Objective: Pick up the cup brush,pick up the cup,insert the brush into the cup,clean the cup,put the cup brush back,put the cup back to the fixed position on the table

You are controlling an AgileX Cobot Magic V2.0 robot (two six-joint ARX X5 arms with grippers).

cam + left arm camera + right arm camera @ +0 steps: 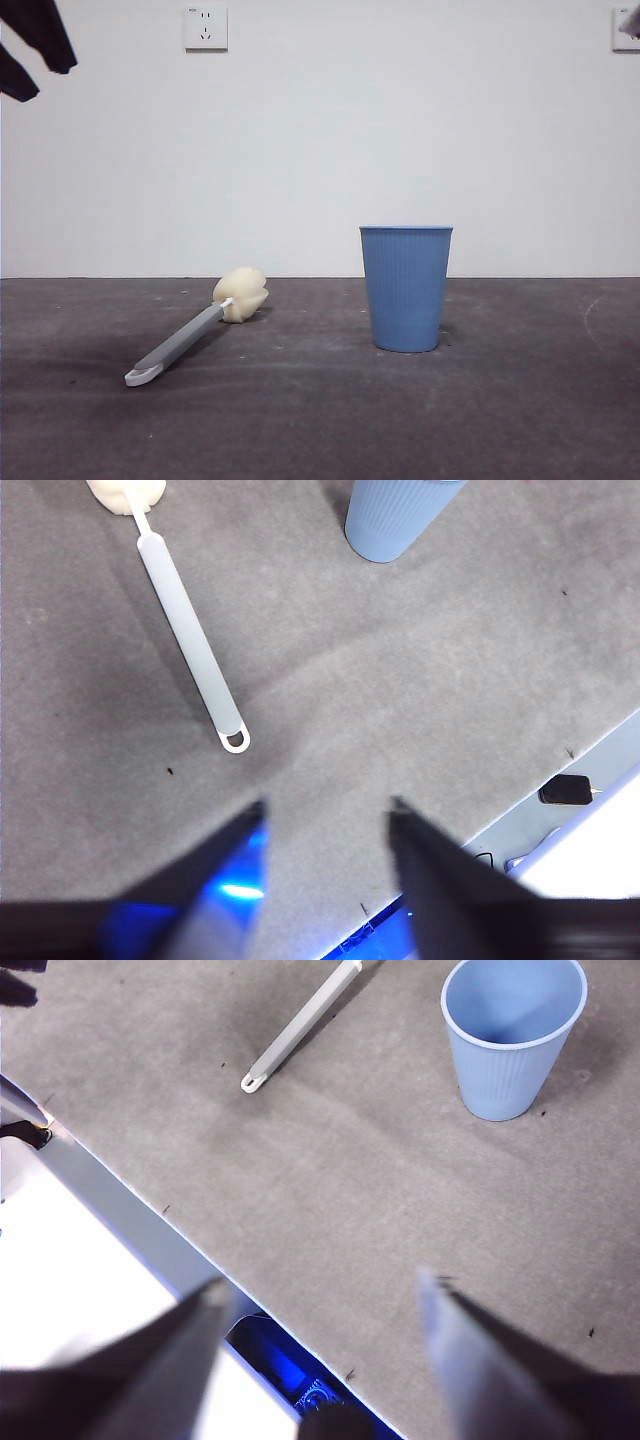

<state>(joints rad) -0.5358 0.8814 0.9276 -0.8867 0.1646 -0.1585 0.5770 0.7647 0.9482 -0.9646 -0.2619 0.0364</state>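
The cup brush (195, 333) lies flat on the dark grey table (320, 420), left of centre, its cream sponge head (241, 294) toward the back and its white loop toward the front. The light blue ribbed cup (405, 287) stands upright and empty to its right. In the left wrist view the brush (190, 630) and the cup's base (392, 520) lie beyond my open, empty left gripper (328, 810), which hangs high above the table. My right gripper (325, 1285) is open and empty, high above the table's front edge, with the cup (512, 1038) and the brush handle (298, 1026) ahead.
The left arm shows as a dark tip (35, 45) in the front view's top left corner. A white wall with a socket (205, 27) stands behind the table. The table's front edge (150, 1230) shows in both wrist views.
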